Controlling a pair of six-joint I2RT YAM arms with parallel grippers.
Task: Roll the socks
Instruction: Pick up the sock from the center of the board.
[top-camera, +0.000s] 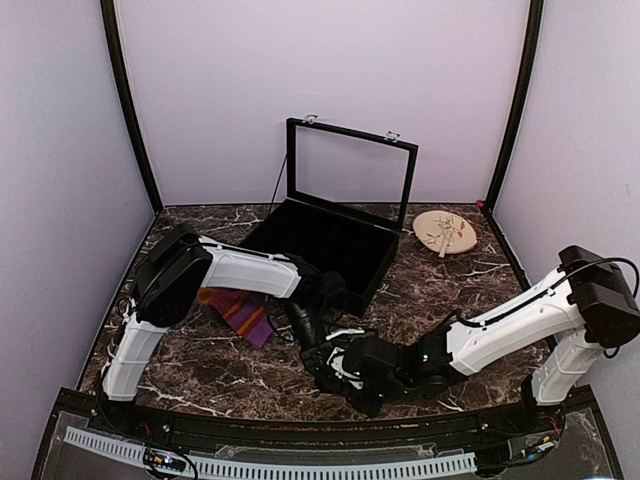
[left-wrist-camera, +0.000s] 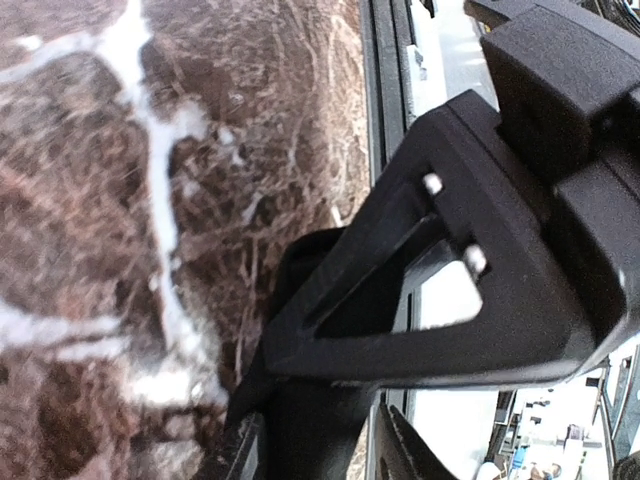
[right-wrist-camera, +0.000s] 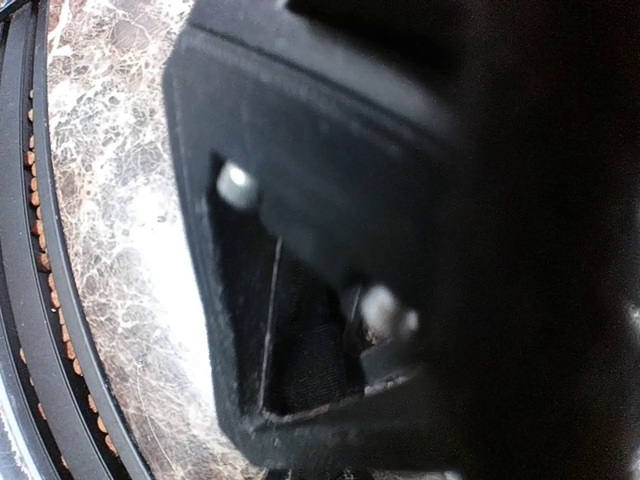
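Note:
The striped purple, orange and red sock (top-camera: 238, 313) lies flat on the marble table under my left arm. Both grippers meet at the table's front middle. My left gripper (top-camera: 318, 352) points down with its jaws apart, and the black sock (left-wrist-camera: 310, 430) sits between them with a sliver of marble showing beside one finger. My right gripper (top-camera: 338, 374) reaches in from the right and is shut on the black sock (right-wrist-camera: 310, 360), whose ribbed fabric shows through the frame of the other gripper's finger. Each wrist view is mostly filled by the other gripper's black finger.
An open black case (top-camera: 330, 245) with its glass lid raised stands behind the grippers. A round wooden plate (top-camera: 445, 233) lies at the back right. The table's front rail (left-wrist-camera: 385, 120) runs close beside the grippers.

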